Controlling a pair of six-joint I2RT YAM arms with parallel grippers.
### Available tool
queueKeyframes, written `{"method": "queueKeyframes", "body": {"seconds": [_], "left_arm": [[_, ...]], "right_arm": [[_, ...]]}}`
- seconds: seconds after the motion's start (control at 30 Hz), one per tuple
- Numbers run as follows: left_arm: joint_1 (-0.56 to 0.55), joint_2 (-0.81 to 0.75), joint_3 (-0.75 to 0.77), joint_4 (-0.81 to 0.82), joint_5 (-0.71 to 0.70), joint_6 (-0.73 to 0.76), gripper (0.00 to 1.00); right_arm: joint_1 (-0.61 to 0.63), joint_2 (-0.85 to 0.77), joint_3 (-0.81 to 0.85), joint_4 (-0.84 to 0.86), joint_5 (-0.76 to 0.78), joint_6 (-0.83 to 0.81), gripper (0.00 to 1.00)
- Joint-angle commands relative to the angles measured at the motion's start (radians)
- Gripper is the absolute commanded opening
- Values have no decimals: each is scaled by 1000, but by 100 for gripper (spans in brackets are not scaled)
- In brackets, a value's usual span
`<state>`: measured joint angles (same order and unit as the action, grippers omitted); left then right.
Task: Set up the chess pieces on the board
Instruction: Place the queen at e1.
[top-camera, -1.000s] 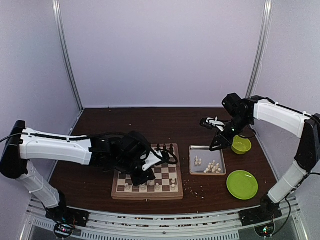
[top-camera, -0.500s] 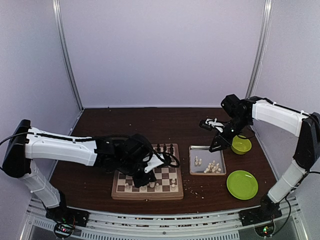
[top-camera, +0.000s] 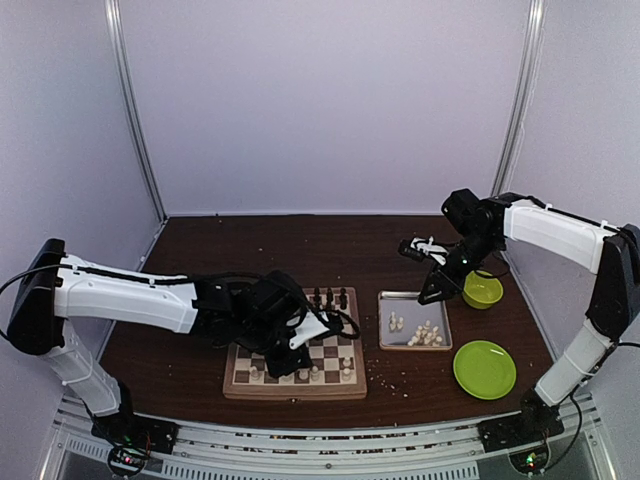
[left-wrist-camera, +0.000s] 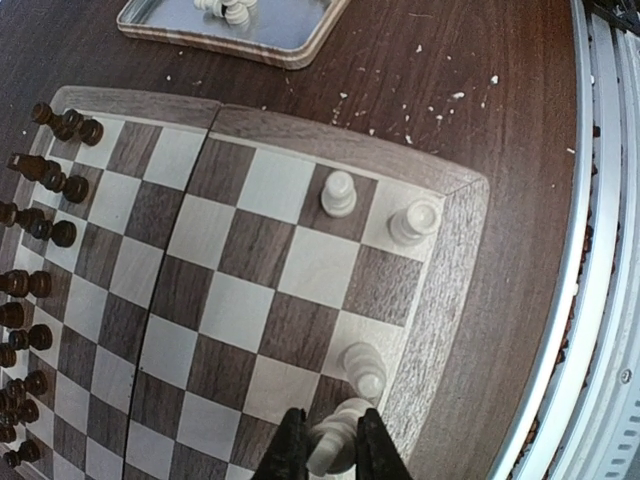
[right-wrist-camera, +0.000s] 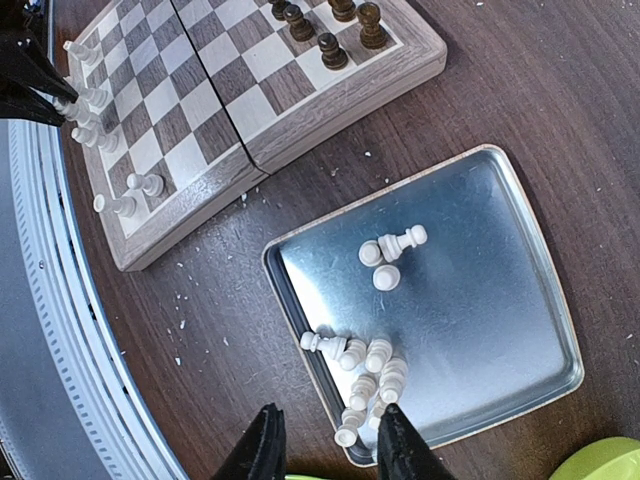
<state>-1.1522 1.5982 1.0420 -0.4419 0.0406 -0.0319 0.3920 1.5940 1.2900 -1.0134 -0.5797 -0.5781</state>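
I see a shiny metal tray (top-camera: 415, 305) on the dark brown table (top-camera: 300, 245), right of centre. A green bowl (top-camera: 483, 290) sits just beside the tray's far right corner, and a flat green plate (top-camera: 484, 369) near its near right corner; the two are apart. Small dark brown pieces (top-camera: 330, 296) stand upright in a short row left of the tray. Pale crumbs (top-camera: 395, 380) are scattered off the tray's near left corner. A metal rail (top-camera: 300, 445) runs along the table's near edge.
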Motion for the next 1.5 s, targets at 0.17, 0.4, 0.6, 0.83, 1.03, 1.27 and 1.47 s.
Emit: {"method": "queueKeyframes", "body": {"seconds": [0.17, 0.4, 0.6, 0.83, 1.03, 1.27, 1.47], "left_arm": [[-5, 5, -30, 30, -4, -10, 5], [-6, 27, -17, 47, -38, -24, 8], [-6, 35, -15, 49, -44, -25, 10], [-6, 29, -19, 48, -38, -26, 19], [-9, -14, -36, 46, -42, -18, 32], [-9, -38, -29, 27, -47, -8, 35], [-7, -112, 45, -29, -97, 39, 40]], "right_arm": [[-4, 12, 0, -10, 0, -8, 32], [-4, 14, 0, -11, -2, -9, 32], [-4, 17, 0, -12, -2, -10, 32], [-4, 19, 1, -15, -3, -11, 32], [-4, 19, 2, -15, -3, -11, 32], [-4, 18, 3, -17, -6, -10, 32], [-4, 6, -3, -2, 8, 4, 35]]}}
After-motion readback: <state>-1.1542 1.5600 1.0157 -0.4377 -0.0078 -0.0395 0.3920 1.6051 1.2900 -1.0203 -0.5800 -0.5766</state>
